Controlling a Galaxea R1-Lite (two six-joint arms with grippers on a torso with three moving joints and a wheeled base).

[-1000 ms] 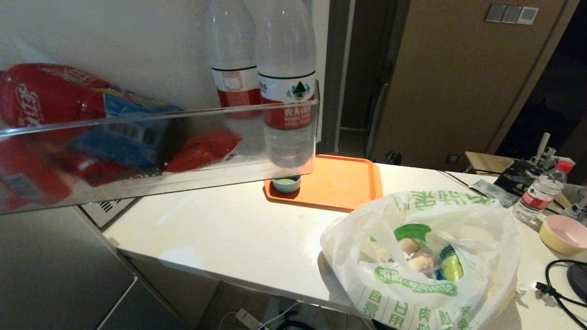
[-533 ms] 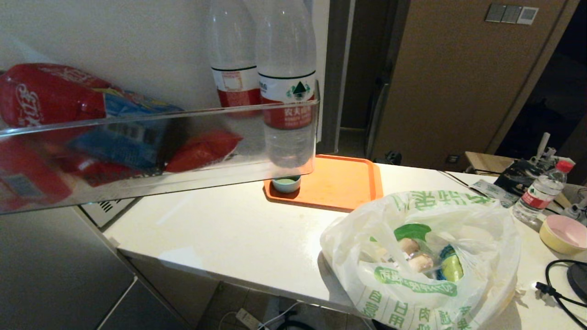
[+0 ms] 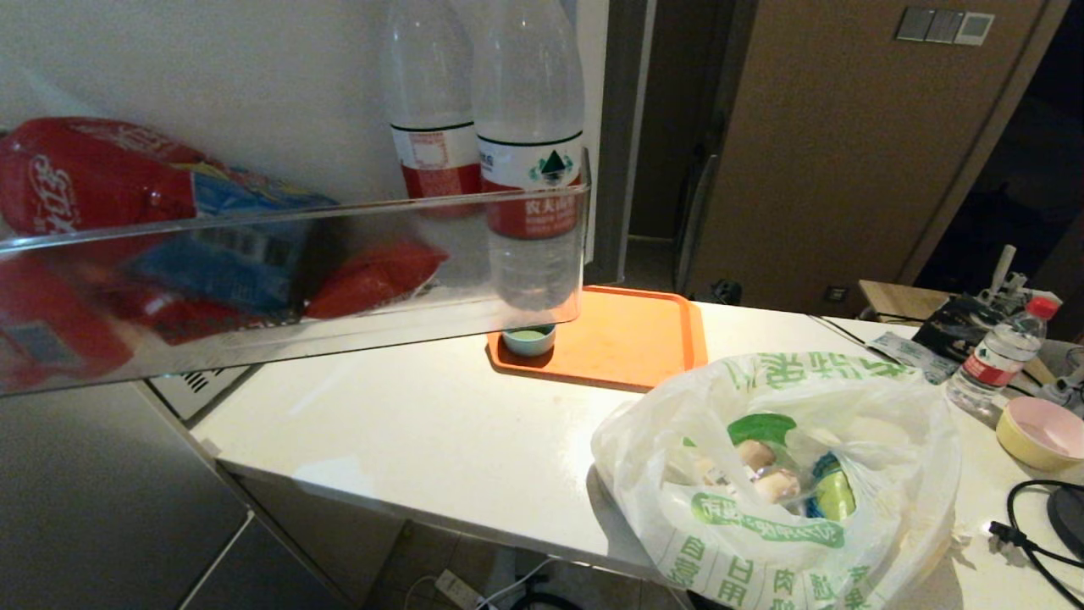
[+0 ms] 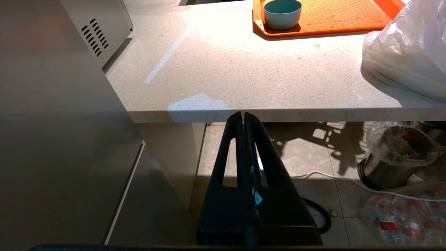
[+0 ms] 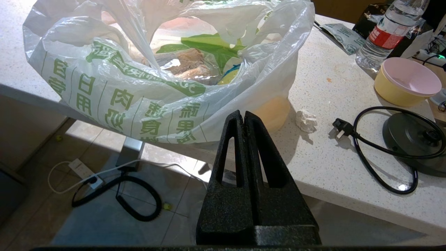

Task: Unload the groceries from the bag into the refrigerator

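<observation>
The bag (image 3: 779, 474), crinkly white plastic with green characters, stands open on the white counter at the front right. Inside it lie the groceries: pale beige lumps (image 3: 766, 473) and a yellow-green pack (image 3: 834, 496). The refrigerator (image 3: 85, 508) is at the left; its open door's clear shelf (image 3: 296, 254) holds water bottles and red packs. Neither arm shows in the head view. My left gripper (image 4: 243, 113) is shut and empty, below the counter edge beside the grey fridge front (image 4: 52, 139). My right gripper (image 5: 244, 112) is shut and empty, just before the bag (image 5: 156, 80).
An orange tray (image 3: 627, 339) with a teal cup (image 3: 528, 340) sits behind the bag. At the right stand a red-capped water bottle (image 3: 999, 352), a pink-lined bowl (image 3: 1042, 432) and a black cable (image 3: 1033, 525). A vented silver box (image 4: 101, 31) sits by the fridge. Cables and a bin (image 4: 393, 157) are on the floor.
</observation>
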